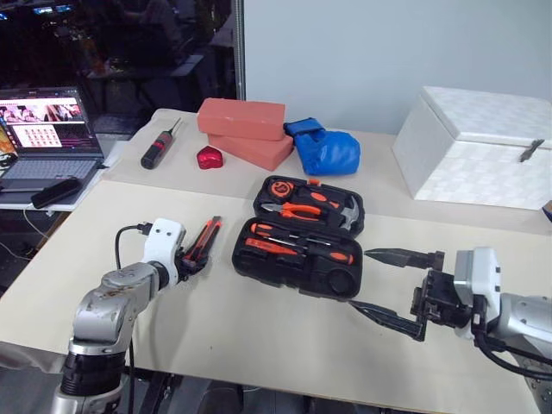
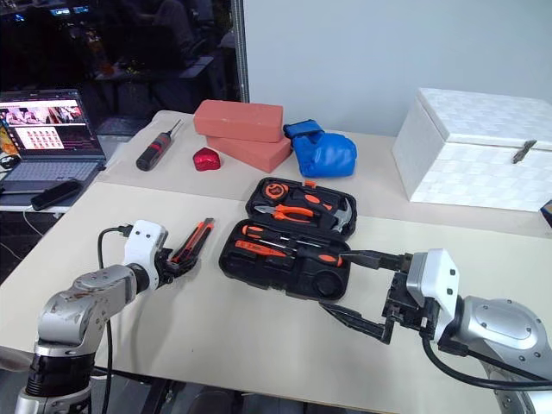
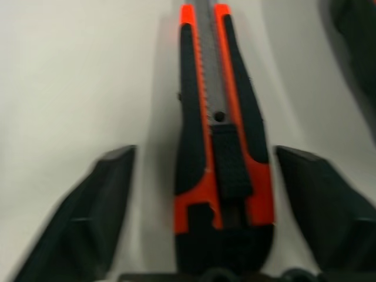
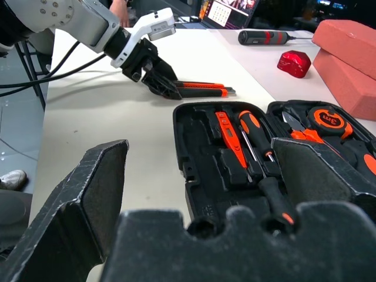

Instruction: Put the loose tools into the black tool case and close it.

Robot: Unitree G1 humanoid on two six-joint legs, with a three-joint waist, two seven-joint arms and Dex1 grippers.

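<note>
Now the left gripper (image 1: 191, 257) sits at the near end of the orange-and-black utility knife (image 1: 205, 239), which lies flat on the cream table (image 1: 259, 328) just left of the flat black plastic tool case (image 1: 302, 233). Its two black fingers (image 3: 94, 211) are spread apart, one on each side of the knife handle, and they are not squeezing it. The case lies open in the middle of the table, with orange-and-black tools already sitting in their slots. I think the step is to grab the knife. To do it well, the fingers should close evenly on the thick part of the handle, so the knife does not twist or slip. Then it should be lifted straight up and carried right to an empty slot in the case. The right gripper (image 1: 392, 289) hangs near the right side of the case, with its fingers spread wide and nothing in them. It should keep out of the way. I count one loose knife and one open case. Far back I see two pink bricks (image 1: 244, 129), one small red heart-shaped thing (image 1: 210, 158), one blue cloth bundle (image 1: 323, 149), one black-and-red screwdriver (image 1: 159, 148) and one big white box (image 1: 479, 147). One open laptop (image 1: 47, 138) stands far left.
</note>
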